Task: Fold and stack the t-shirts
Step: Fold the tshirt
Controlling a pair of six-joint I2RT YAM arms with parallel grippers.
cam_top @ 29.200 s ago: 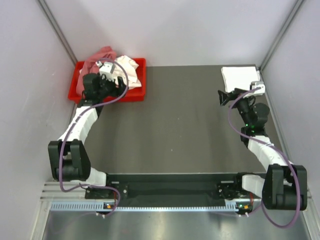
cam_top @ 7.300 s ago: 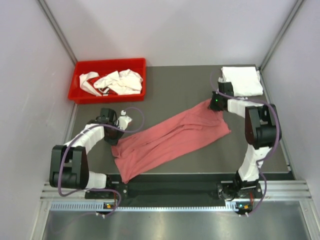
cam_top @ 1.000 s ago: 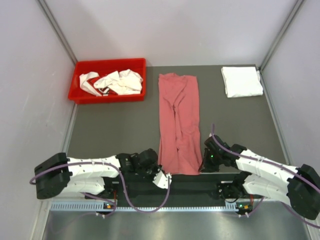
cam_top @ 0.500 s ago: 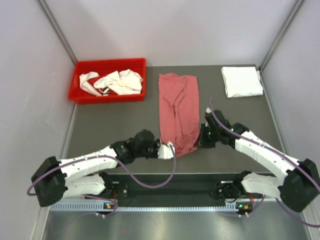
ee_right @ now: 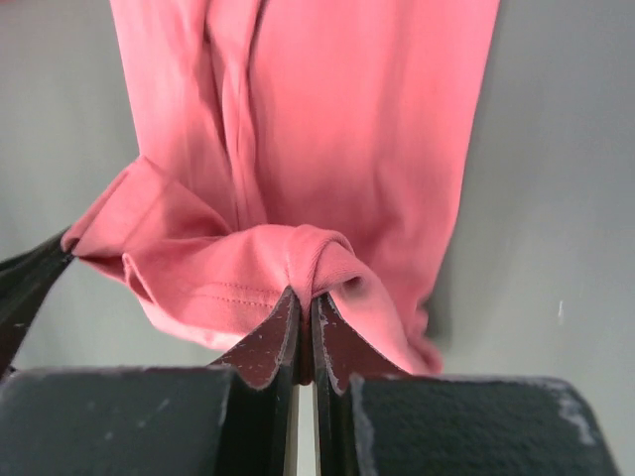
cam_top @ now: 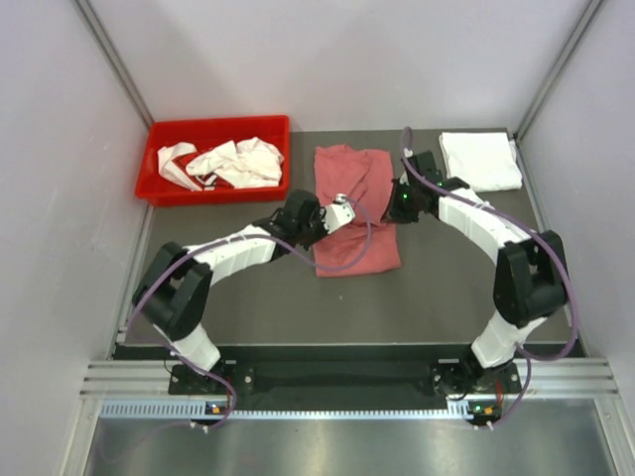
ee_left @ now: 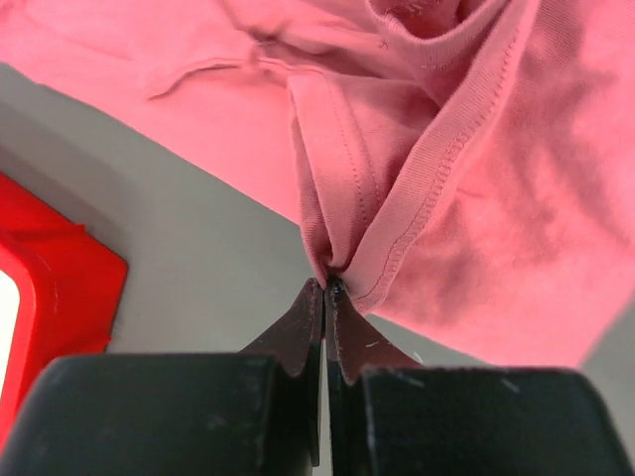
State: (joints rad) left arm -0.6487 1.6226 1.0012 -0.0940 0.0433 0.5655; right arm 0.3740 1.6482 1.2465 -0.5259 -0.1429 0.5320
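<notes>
I've got the salmon-pink cotton t-shirt (cam_top: 347,174) lying as a narrow strip mid-way across the dark grey counter (cam_top: 446,278), its far end near the back edge. On the left gripper (ee_left: 325,286) the jaws are clamped together on a pinch of the stitched hem. On the right gripper (ee_right: 303,297) the jaws are likewise clamped on the hem's other corner.

In the top view both grips sit over the strip's middle, with the near part of the shirt doubled over. I judge this is the crosswise fold, roughly half done.

The next move calls for carrying both corners toward the far edge, level with each other, laying them down short of it, then letting go. After that the shirt goes onto the folded white cloth stack (cam_top: 481,161) at the far right corner.

1 red plastic bin (cam_top: 149,186) at far left holds crumpled white shirts (cam_top: 233,162), not yet folded.
</notes>
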